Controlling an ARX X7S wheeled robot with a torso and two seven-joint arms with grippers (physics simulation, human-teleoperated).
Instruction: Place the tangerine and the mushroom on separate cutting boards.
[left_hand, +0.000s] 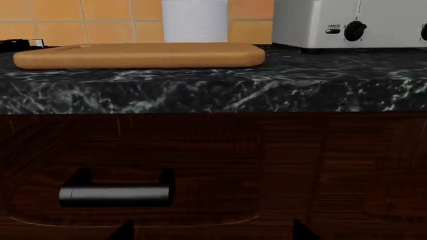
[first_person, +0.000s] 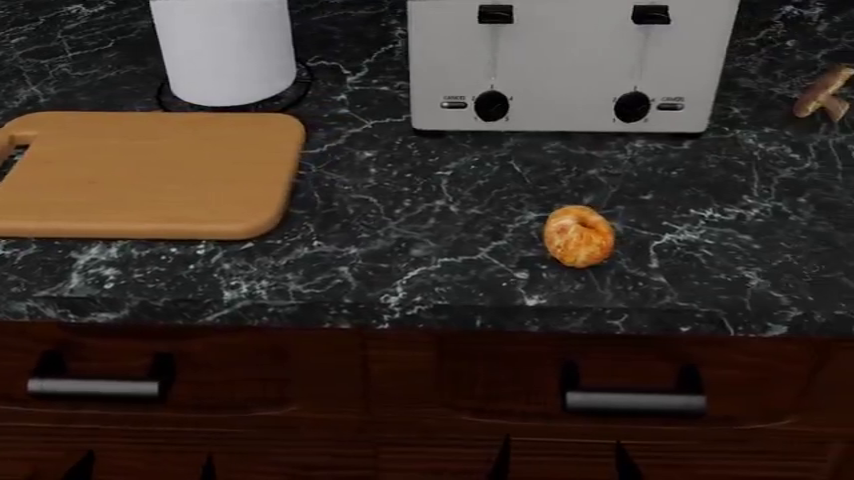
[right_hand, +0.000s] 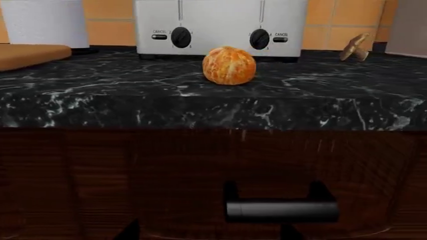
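Note:
The orange tangerine (first_person: 579, 236) (right_hand: 229, 65) sits on the black stone counter (first_person: 400, 250), in front of the toaster and near the front edge. Far right, beside the toaster, the tan mushroom (first_person: 823, 95) (right_hand: 354, 47) lies on its side. A light honey cutting board (first_person: 147, 172) (left_hand: 140, 55) with nothing on it rests at the left. My left gripper (first_person: 143, 468) (left_hand: 213, 232) and right gripper (first_person: 561, 462) (right_hand: 210, 232) hang open below the counter edge, facing the dark drawer fronts, with nothing between their tips.
A silver toaster (first_person: 571, 65) stands at the back centre and a white paper towel roll (first_person: 224, 48) at the back left. Dark wooden drawers with metal bar handles (first_person: 94, 388) (first_person: 635, 402) run under the counter's overhanging edge. Orange tiles (left_hand: 100, 15) back the counter.

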